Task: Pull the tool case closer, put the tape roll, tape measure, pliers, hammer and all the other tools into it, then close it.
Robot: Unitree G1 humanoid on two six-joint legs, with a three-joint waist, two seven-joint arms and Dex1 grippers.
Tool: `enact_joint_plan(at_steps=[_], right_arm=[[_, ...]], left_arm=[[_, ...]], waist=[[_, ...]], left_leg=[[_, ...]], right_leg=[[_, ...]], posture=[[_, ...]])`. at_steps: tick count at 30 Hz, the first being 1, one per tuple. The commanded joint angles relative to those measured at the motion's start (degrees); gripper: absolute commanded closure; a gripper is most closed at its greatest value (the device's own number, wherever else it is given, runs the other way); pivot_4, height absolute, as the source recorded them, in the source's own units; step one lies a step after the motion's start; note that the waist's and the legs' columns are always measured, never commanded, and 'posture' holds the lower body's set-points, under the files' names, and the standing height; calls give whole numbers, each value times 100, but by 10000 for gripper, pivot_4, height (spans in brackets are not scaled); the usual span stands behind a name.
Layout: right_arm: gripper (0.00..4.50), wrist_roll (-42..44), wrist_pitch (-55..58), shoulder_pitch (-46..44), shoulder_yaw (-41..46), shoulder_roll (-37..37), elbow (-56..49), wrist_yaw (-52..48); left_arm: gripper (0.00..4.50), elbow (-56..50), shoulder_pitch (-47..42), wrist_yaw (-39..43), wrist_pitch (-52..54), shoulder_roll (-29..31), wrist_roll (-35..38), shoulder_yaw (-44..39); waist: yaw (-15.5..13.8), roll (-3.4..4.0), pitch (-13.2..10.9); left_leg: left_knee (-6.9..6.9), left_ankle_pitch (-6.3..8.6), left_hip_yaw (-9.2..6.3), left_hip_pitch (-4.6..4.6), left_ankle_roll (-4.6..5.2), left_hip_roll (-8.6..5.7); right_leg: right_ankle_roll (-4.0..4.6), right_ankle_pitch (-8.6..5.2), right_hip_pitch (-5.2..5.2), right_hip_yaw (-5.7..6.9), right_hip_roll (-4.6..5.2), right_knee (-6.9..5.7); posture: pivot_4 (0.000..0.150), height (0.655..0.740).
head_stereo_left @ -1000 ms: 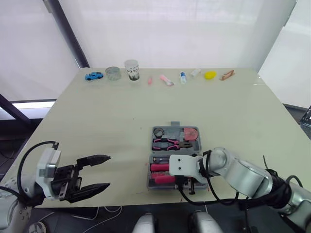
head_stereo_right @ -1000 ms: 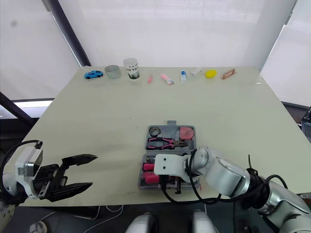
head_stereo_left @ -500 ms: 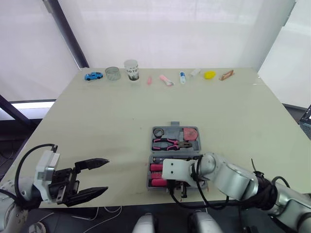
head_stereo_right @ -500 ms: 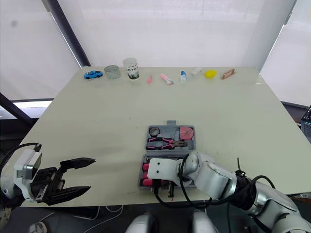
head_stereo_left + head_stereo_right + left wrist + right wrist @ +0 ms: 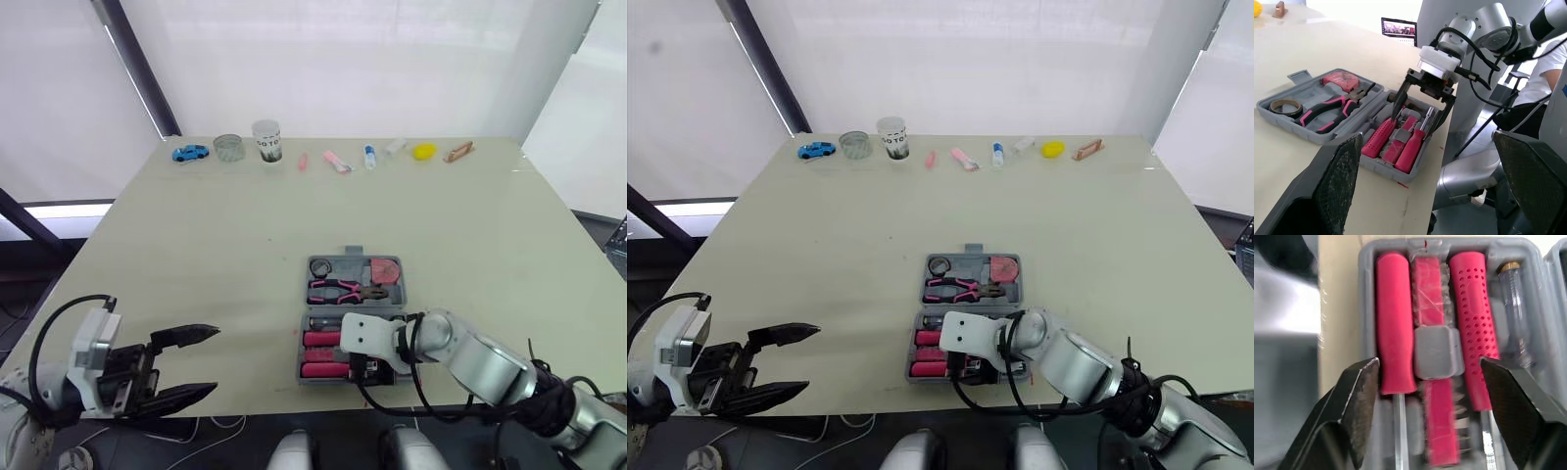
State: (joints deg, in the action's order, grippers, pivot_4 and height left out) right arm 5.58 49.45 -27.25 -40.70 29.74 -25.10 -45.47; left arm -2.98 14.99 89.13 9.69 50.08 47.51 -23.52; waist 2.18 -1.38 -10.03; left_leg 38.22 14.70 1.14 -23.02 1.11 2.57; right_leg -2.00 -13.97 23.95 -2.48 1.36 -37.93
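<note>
The grey tool case (image 5: pixel 353 252) lies open near the table's front edge. Its far half holds the tape roll (image 5: pixel 320 265), the pink-handled pliers (image 5: pixel 338 290) and the red tape measure (image 5: pixel 385 269). The near half holds pink-handled tools (image 5: pixel 321 339) lying side by side (image 5: pixel 1395 323). My right gripper (image 5: pixel 377 370) hovers just above that near half, open, with nothing between its fingers (image 5: pixel 1400 100). Over the table's front left part, my left gripper (image 5: pixel 216 360) is open and empty, well left of the case.
Small items line the table's far edge: a blue toy car (image 5: pixel 189 153), a clear bowl (image 5: pixel 228 147), a cup (image 5: pixel 265 140), and a yellow object (image 5: pixel 423 151). The case sits close to the front edge. Bare tabletop (image 5: pixel 196 255) spreads around it.
My right gripper has gone from shut to open over the case's near half, after shifting a little left and back. The left gripper has sunk slightly.
</note>
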Motion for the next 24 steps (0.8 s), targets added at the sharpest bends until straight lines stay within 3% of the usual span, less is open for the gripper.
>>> enact_joint_plan(at_steps=[1, 6, 7, 16, 24], right_arm=[[17076, 546, -757, 459, 824, -194, -66, -127], [41359, 855, -1518, 1050, 1321, -394, 270, -244], [44533, 849, -1663, 1136, 1337, -392, 326, -277], [44533, 415, -2839, 1582, 1057, -453, 1206, -465], [44533, -407, -3325, 1553, 509, -378, 2798, -679]], left_arm=[[0, -29, -99, 336, -65, 35, 90, 20], [0, 20, -232, 336, -100, -42, 33, 144], [0, 19, -250, 336, -107, -67, 20, 156], [0, 21, -238, 336, -145, -163, -40, 97], [0, 3, -214, 322, -163, -222, -78, 51]], waist=[[-1, 0, 0], [9, -5, 3], [8, -4, 3], [4, -6, 3], [18, -22, 25]], left_leg=[[0, 0, 1, 0, 0, 0], [1, 0, 3, 3, 0, 1], [1, 0, 4, 3, 0, 2], [1, 0, 9, 3, 0, 0], [0, 0, 10, 23, 0, 3]], right_leg=[[0, 0, -1, 1, -1, 0], [-1, 0, -2, -2, -5, -2], [-1, 0, -2, -2, -6, -1], [0, 0, -3, -3, -8, -1], [1, -1, -17, -6, -17, -1]], posture=[[1500, 7400], [1500, 7400], [1500, 7400], [1500, 7400], [1500, 7400]])
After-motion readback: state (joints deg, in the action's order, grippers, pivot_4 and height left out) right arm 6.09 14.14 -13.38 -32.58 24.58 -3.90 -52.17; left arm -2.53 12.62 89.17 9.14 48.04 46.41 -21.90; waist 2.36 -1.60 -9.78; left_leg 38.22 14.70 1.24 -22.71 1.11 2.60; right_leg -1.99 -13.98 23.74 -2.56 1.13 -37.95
